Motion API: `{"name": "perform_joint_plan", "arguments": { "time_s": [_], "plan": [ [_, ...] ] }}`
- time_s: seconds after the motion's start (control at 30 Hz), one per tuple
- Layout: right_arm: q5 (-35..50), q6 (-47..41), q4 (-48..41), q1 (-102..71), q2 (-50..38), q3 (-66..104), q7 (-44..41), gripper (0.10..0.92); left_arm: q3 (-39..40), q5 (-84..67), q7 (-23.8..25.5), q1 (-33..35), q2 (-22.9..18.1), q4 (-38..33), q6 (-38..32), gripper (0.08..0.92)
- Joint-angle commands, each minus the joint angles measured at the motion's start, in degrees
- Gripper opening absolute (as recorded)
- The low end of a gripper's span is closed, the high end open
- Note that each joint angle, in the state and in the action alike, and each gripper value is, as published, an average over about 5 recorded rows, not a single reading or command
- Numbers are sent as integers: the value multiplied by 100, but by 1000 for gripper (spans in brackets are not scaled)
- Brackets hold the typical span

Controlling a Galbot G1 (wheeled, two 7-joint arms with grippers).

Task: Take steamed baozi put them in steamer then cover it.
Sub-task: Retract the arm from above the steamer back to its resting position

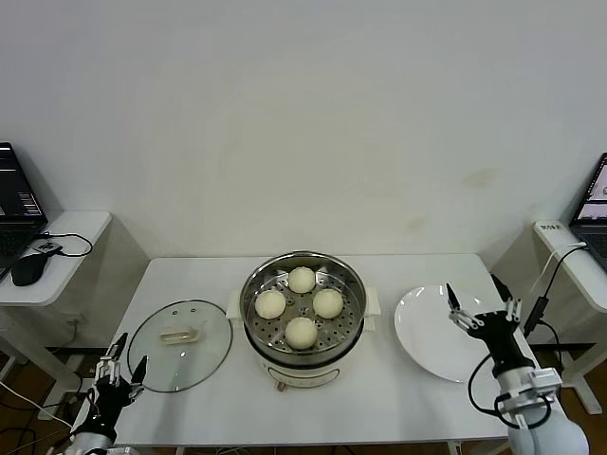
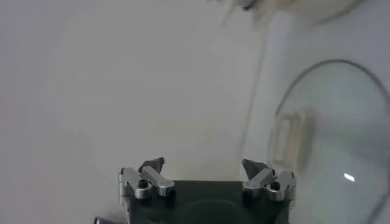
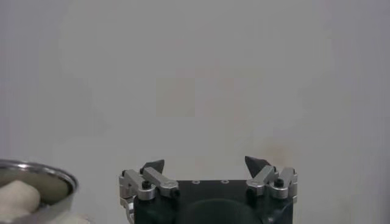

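From my seat I've got a white table [image 1: 190, 284] in the middle, with an empty white plate [image 1: 432, 332] on its right side. A side desk on the left holds a laptop [image 1: 17, 204] and a black mouse [image 1: 28, 269]. There's another laptop [image 1: 596, 204] on the right desk.

I can read no text, label, brand or number anywhere; the two laptop screens [image 1: 17, 194] at the far edges show only small marks, not legible.
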Motion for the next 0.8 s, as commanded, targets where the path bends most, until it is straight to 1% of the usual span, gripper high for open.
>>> {"name": "perform_joint_plan", "arguments": {
  "time_s": [0.03, 0.4, 0.8],
  "plan": [
    [-144, 113, 38, -382, 277, 363, -10, 823, 497, 817, 94, -663, 79, 579, -88, 823],
    [-224, 148, 12, -533, 313, 389, -48, 823, 990, 873, 219, -1479, 154, 1215, 52, 823],
    [-350, 160, 14, -635, 388, 382, -107, 823, 1143, 888, 211, -2128, 221, 1926, 70, 823]
  ]
}}
